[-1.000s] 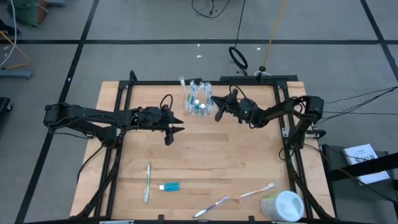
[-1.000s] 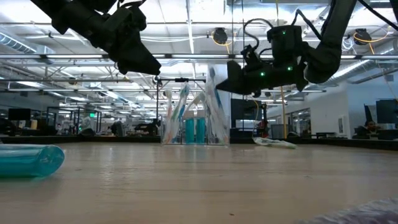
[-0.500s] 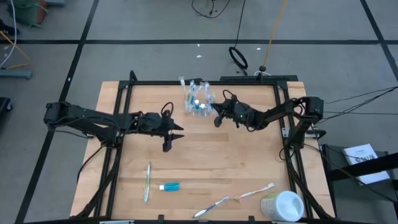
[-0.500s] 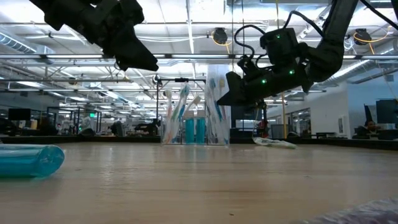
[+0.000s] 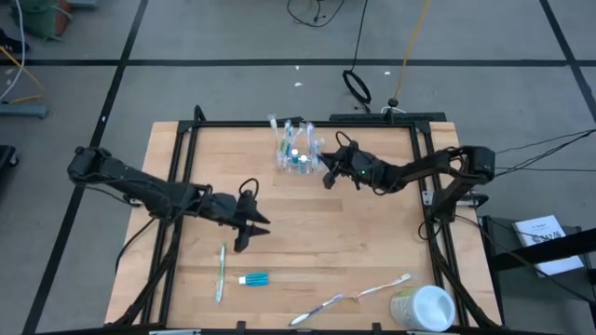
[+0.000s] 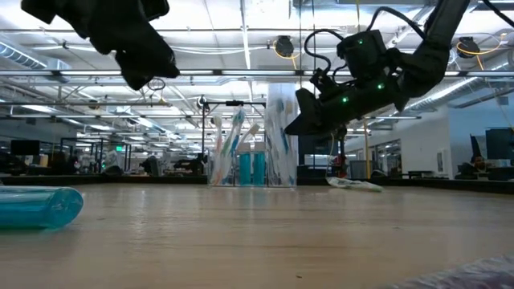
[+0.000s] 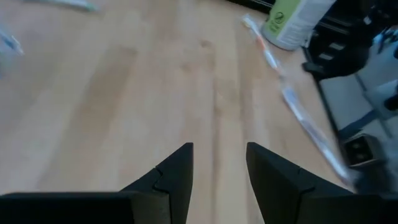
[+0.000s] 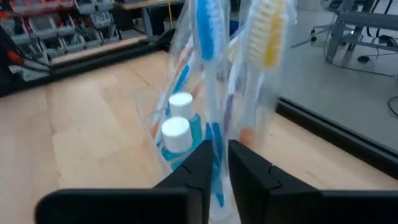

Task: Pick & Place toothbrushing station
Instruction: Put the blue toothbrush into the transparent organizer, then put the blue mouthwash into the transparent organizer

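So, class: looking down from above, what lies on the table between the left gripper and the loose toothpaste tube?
Nothing: in the high view only bare wood separates the left gripper from the toothpaste tube.

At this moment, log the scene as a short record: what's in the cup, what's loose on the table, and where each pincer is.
cup: clear, far centre, holds brushes and two tubes
loose tube: near left, lying flat
loose brushes: one near left, two near centre-right
white cup: near right corner, standing upright
left pincer: open, empty, above the near-left brush
right pincer: at the cup, a brush between its fingers
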`<control>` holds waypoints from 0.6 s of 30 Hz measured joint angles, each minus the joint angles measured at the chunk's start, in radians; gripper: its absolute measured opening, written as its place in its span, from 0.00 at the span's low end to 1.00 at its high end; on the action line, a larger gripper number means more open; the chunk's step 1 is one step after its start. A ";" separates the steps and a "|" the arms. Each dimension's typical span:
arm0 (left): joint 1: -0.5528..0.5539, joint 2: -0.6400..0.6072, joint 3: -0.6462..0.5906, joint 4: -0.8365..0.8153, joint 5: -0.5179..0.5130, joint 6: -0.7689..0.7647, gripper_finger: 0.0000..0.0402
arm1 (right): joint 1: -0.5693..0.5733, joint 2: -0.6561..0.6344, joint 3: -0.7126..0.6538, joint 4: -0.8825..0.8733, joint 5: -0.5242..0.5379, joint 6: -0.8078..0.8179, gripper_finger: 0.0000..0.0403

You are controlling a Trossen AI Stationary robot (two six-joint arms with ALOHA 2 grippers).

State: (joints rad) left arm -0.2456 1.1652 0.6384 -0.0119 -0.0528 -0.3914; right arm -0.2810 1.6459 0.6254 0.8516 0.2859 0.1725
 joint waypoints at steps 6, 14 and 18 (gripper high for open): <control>-0.082 0.000 0.000 -0.020 -0.009 -0.094 0.38 | 0.000 -0.057 0.000 -0.042 0.000 -0.004 0.21; -0.257 0.063 0.000 -0.017 -0.125 -0.256 0.38 | 0.000 -0.084 0.000 -0.043 0.000 -0.017 0.29; -0.369 0.171 0.000 0.016 -0.213 -0.334 0.38 | 0.002 -0.084 0.000 -0.043 -0.002 -0.026 0.30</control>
State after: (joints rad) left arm -0.6142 1.3365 0.6388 0.0041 -0.2654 -0.7250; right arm -0.2794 1.5620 0.6250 0.8085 0.2840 0.1463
